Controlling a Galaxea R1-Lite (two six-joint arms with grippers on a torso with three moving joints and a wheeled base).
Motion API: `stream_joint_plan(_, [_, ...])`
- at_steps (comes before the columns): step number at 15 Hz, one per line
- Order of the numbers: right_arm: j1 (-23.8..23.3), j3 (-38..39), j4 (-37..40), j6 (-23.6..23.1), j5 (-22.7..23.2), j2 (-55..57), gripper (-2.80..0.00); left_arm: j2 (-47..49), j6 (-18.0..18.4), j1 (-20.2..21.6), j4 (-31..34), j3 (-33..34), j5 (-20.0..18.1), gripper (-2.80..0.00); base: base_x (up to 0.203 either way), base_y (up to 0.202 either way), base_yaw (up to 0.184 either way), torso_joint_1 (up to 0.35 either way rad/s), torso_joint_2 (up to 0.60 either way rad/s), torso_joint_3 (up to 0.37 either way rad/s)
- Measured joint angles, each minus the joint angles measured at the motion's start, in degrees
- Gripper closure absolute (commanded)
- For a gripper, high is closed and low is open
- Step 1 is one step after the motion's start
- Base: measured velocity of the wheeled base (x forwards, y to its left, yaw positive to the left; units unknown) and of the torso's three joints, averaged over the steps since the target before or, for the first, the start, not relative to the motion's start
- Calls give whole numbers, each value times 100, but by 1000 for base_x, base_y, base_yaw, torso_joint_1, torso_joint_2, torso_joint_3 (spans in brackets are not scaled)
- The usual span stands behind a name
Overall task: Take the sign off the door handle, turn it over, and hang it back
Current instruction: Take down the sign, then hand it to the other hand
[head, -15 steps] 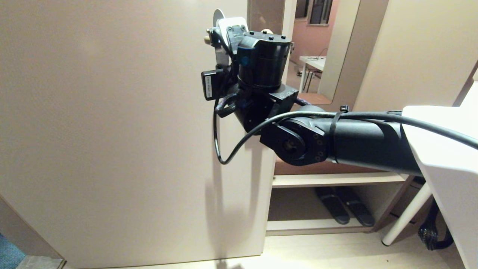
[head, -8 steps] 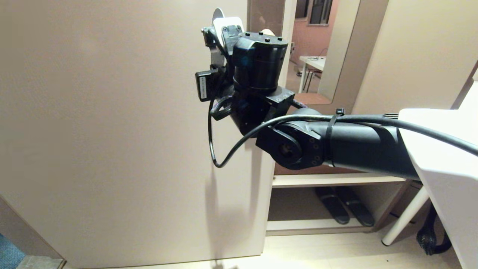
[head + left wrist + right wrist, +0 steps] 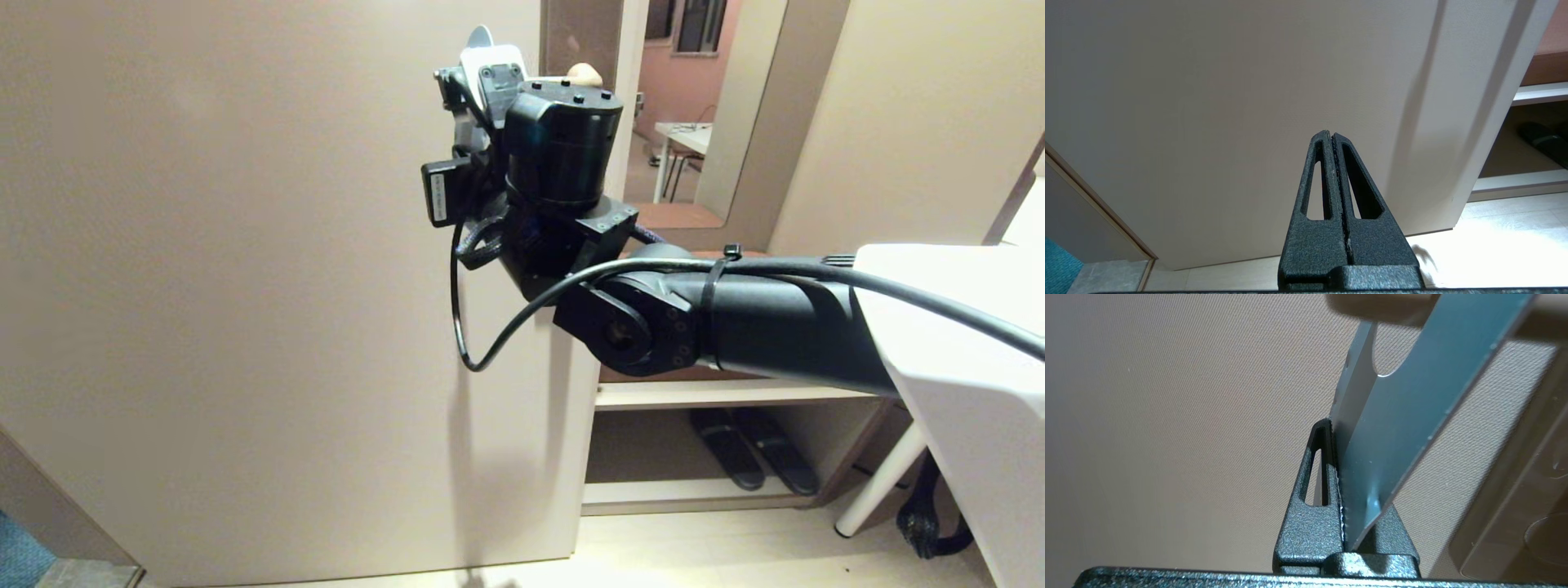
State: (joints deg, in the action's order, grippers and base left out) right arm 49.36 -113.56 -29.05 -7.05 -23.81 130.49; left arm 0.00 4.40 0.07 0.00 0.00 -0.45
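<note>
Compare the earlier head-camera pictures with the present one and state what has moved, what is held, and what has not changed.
The right gripper, shut on the sign, has shifted slightly left and down in the head view, carrying the sign with it along the door. Nothing was taken hold of or let go. The door and the shoes on the shelf are unchanged. The left gripper is shut and empty.

The right gripper [image 3: 1337, 428] carried the sign [image 3: 1400, 416] leftward.
</note>
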Motion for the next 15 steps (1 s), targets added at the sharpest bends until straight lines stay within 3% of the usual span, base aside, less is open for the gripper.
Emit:
stream_joint_plan(10, [-9, 0, 33, -20, 27, 74, 0, 0, -2, 0, 0, 0, 3, 0, 0, 0, 0, 0, 0, 0])
stream_joint_plan(15, [-2, 9, 33, -17, 300, 83, 0, 0, -2, 0, 0, 0, 2, 0, 0, 0, 0, 0, 0, 0])
